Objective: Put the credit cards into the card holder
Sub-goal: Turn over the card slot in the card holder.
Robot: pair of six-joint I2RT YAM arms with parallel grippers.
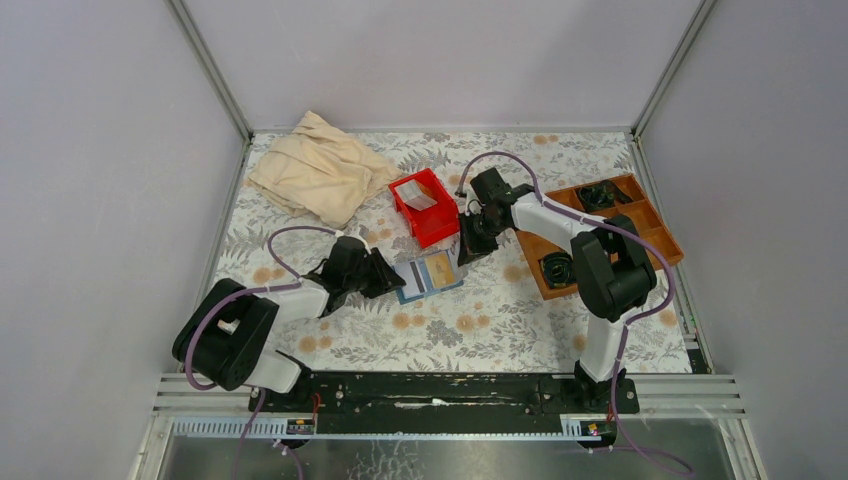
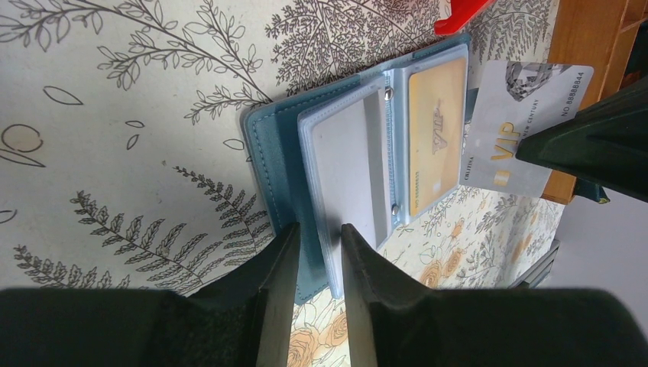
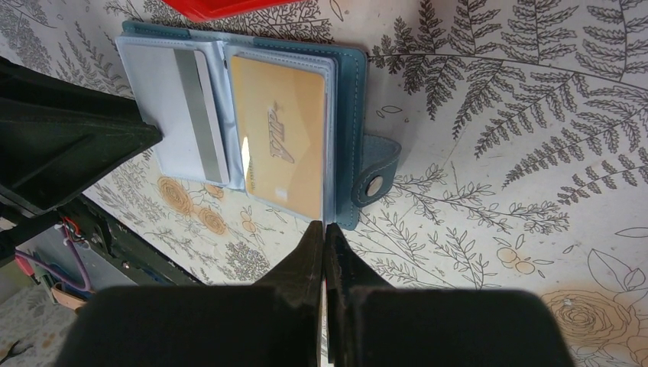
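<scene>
The teal-blue card holder (image 1: 428,275) lies open on the floral table. A gold card (image 2: 437,138) sits in its right slot. A grey card with a dark stripe (image 3: 195,115) sits in its left slot. My left gripper (image 2: 319,228) is part open around the holder's left flap and clear sleeves, at its near edge; in the top view it (image 1: 392,275) is at the holder's left side. My right gripper (image 3: 325,225) is shut on a silver VIP credit card (image 2: 520,115), held edge-on just beyond the holder's right edge (image 1: 468,250). Another pale card (image 1: 420,197) lies in the red bin.
The red plastic bin (image 1: 432,225) stands just behind the holder. A brown wooden compartment tray (image 1: 650,225) with dark parts in it is at the right. A crumpled beige cloth (image 1: 320,165) lies at the back left.
</scene>
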